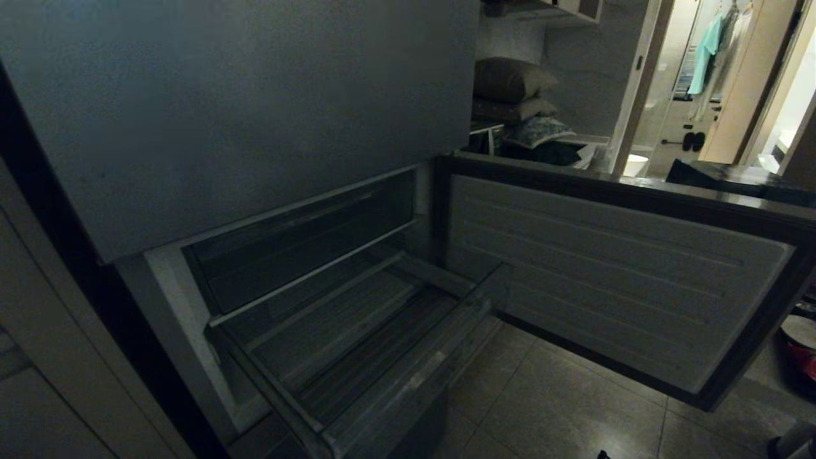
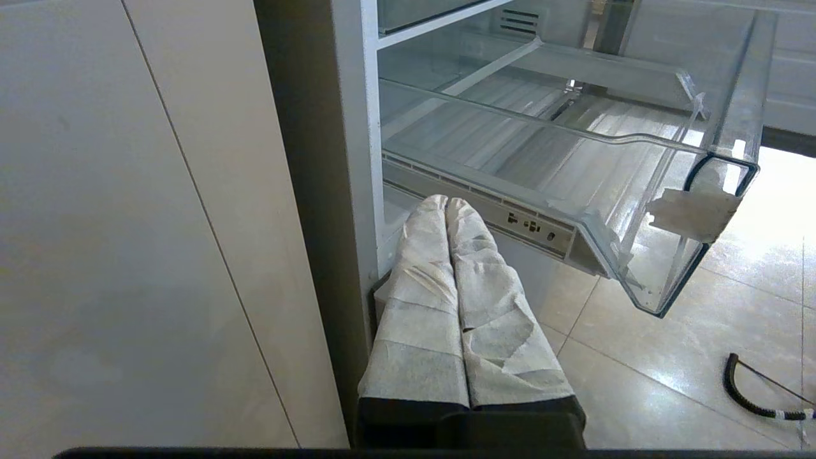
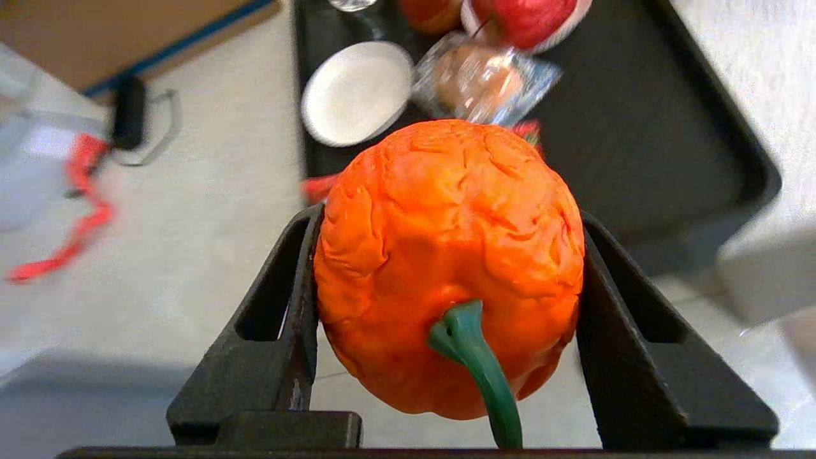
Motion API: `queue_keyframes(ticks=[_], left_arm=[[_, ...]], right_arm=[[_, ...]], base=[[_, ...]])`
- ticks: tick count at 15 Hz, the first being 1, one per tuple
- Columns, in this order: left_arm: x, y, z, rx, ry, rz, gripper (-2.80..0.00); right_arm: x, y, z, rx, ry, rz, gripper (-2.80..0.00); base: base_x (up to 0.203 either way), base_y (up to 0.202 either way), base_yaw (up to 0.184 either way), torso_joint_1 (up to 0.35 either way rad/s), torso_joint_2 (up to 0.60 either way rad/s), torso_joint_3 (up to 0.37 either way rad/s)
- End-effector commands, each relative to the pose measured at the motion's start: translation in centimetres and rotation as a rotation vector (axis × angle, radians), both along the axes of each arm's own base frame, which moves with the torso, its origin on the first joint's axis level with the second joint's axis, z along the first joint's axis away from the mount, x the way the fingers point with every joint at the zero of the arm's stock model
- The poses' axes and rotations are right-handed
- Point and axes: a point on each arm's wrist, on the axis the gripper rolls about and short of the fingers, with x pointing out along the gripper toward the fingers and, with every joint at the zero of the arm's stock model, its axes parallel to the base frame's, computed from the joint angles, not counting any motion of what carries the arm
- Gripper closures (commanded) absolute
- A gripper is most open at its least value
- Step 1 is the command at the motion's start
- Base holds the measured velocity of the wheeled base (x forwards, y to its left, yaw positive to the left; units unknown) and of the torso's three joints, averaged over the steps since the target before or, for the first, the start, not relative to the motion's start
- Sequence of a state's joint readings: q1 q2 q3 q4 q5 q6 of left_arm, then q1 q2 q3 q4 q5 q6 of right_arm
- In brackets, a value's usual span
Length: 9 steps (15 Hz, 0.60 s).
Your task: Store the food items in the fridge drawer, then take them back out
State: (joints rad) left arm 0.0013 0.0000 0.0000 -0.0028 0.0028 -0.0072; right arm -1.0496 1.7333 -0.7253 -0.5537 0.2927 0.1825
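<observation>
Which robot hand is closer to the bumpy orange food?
The right. The right gripper has its fingers clamped on both sides of the orange food. The left gripper is by the fridge drawer, fingers together, with no orange food near it.

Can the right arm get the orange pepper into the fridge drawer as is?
Probably yes. The right gripper is clamped on the orange pepper, the fridge drawer is pulled out with its top uncovered and nothing seen inside, and the door stands swung aside.

right end effector point(image 3: 446, 268): clamped on orange pepper point(image 3: 446, 255) | green stem point(image 3: 475, 363) | below: black tray point(image 3: 637, 146), white dish point(image 3: 357, 92), perhaps apple point(image 3: 529, 16)
</observation>
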Motion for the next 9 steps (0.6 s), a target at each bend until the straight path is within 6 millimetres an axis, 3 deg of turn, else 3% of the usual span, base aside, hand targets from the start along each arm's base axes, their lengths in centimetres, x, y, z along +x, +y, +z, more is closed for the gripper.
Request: queue_keyframes(ticks=[1,5,9], left_arm=[[0.0,0.0,0.0,0.000,0.000,0.001,0.00],[0.0,0.0,0.0,0.000,0.000,0.001,0.00],[0.0,0.0,0.0,0.000,0.000,0.001,0.00]], right_arm=[[1.0,-2.5,-2.1,0.029,0.035,0.006,0.00],[3.3,-5.8,-3.9,0.015,0.045,0.067,0.00],[7.6,-9.8,-5.3,-0.012,0.003,0.097,0.00]], base=[[0.000,0.000,0.000,0.000,0.00,0.000],[0.000,0.000,0.000,0.000,0.00,0.000],[0.000,0.000,0.000,0.000,0.00,0.000]])
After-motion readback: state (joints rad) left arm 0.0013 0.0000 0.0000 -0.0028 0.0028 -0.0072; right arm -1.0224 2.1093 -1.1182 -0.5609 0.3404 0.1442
